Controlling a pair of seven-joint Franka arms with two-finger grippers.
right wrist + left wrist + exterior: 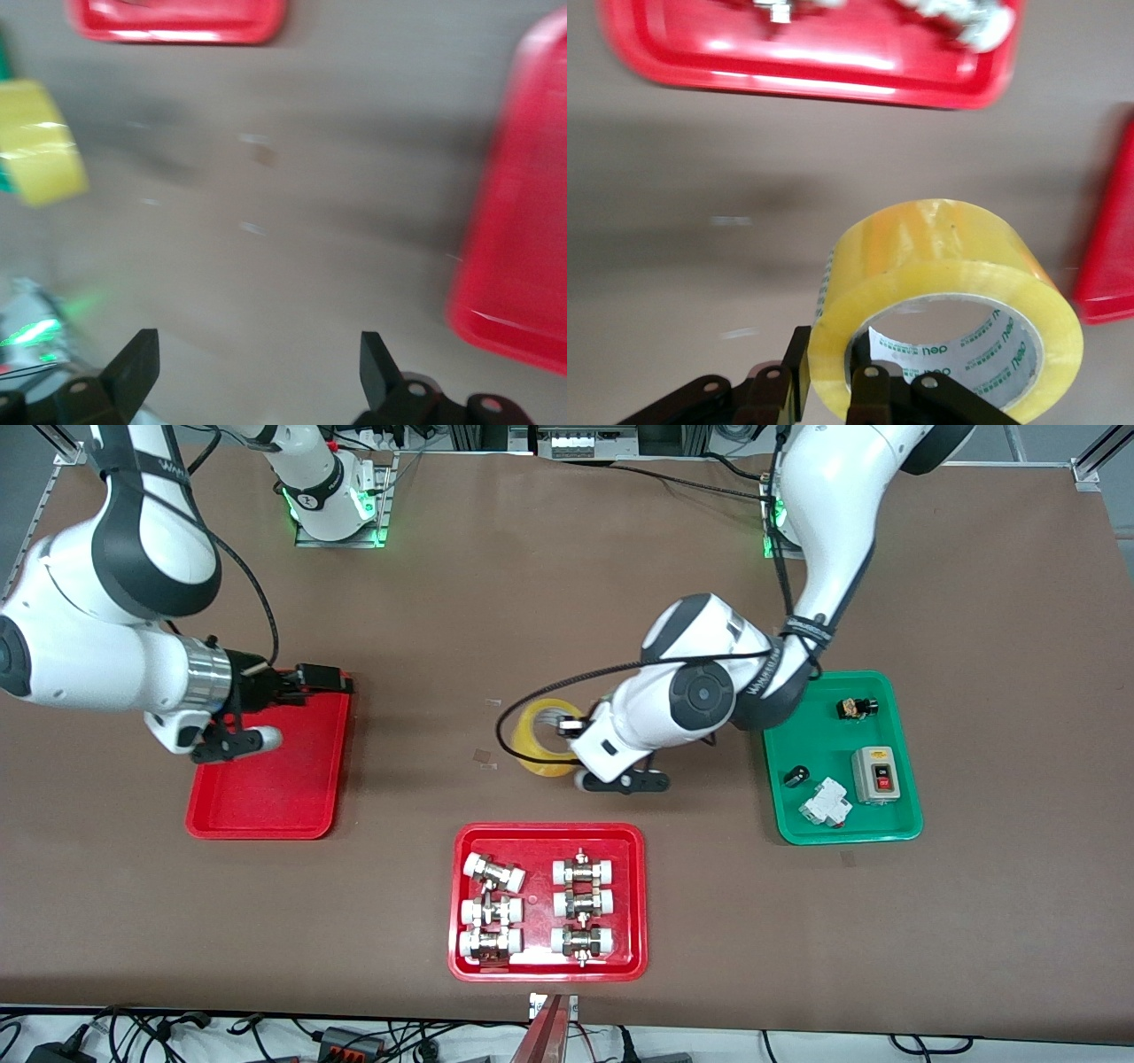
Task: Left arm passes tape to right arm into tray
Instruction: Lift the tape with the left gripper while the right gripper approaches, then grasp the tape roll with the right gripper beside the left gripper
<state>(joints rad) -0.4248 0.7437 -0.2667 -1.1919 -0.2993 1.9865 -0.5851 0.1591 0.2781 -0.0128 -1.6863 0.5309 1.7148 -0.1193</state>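
Between the tray (pixel 266 797) and the green tray (pixel 846 828), over bare table (pixel 532 584), the left gripper (pixel 576 731) has the tape (pixel 545 737). Jaws pinch the roll's wall, one finger in the hole and one outside, closed down to wall thickness, per the left wrist view (pixel 833 390). Roll is lifted well off the surface.

Right gripper (pixel 323 682) hangs over the tray's edge nearest the tape, jaws spread wide, holding nothing; right wrist view shows both fingertips (pixel 133 363) apart with table between. It sees the tape (pixel 35 142) well off from itself, so the handover gap isn't closed.

Risks, my read:
- Grip is on one thin wall only, so the roll could pivot or slip out if the left arm swings fast toward the tray.
- At handover the right gripper needs a free part of the ring; if it closes where the left fingers sit, they collide.
- If the left lets go before the right is firm, the tape drops and rolls, maybe toward the wider red tray (pixel 465 965) of fittings (pixel 580 908).
- Release short of the tray rim lands it on the table.
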